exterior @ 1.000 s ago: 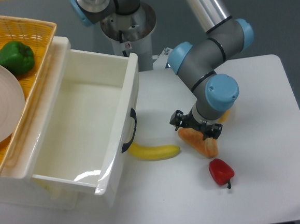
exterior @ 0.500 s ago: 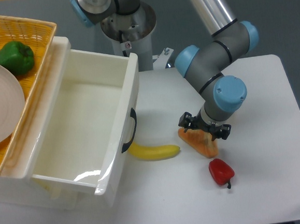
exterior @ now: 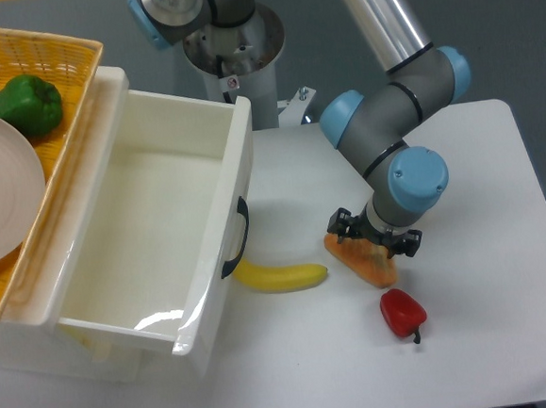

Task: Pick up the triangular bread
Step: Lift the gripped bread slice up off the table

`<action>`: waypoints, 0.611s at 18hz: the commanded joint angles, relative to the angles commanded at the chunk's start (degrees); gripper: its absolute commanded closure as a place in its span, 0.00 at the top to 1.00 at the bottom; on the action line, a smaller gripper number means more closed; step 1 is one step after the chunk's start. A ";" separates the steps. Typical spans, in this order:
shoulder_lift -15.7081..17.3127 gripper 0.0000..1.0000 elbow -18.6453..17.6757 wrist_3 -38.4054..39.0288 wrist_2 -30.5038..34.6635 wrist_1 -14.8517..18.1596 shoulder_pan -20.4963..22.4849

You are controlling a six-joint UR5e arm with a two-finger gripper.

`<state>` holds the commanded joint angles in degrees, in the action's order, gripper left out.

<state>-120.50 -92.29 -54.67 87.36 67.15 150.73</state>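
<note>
The triangular bread [exterior: 362,262] is an orange-tan wedge lying flat on the white table [exterior: 479,178], right of the banana. My gripper [exterior: 374,239] points straight down over the bread's upper end. Its two dark fingers stand apart on either side of the bread, close to the table, so it is open. The gripper body hides the top part of the bread. I cannot tell whether the fingers touch the bread.
A yellow banana [exterior: 283,277] lies left of the bread. A red pepper [exterior: 402,312] lies just below-right of it. A big white bin [exterior: 226,203] stands at the left, and a yellow basket [exterior: 68,64] left of it holds a green pepper [exterior: 25,104] and a plate [exterior: 2,187].
The gripper has shifted right and a little lower, from the bread's left end to over its upper part. The bread, banana and red pepper have not moved.
</note>
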 joint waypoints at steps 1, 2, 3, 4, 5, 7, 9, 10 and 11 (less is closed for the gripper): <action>-0.09 0.92 0.00 0.00 0.09 0.00 -0.09; -0.18 0.87 0.00 0.00 0.00 0.00 -0.17; -0.18 0.66 0.00 0.17 0.09 0.09 -0.18; -0.18 0.58 0.00 0.26 0.09 0.17 -0.26; -0.26 0.48 0.09 0.26 0.09 0.18 -0.26; -0.18 0.31 0.09 0.18 0.09 0.26 -0.26; -0.09 0.18 0.17 0.17 0.00 0.35 -0.26; -0.09 0.09 0.26 0.26 0.00 0.35 -0.26; -0.18 0.02 0.26 0.35 0.00 0.44 -0.26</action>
<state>-120.67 -92.02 -54.32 87.36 67.59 150.47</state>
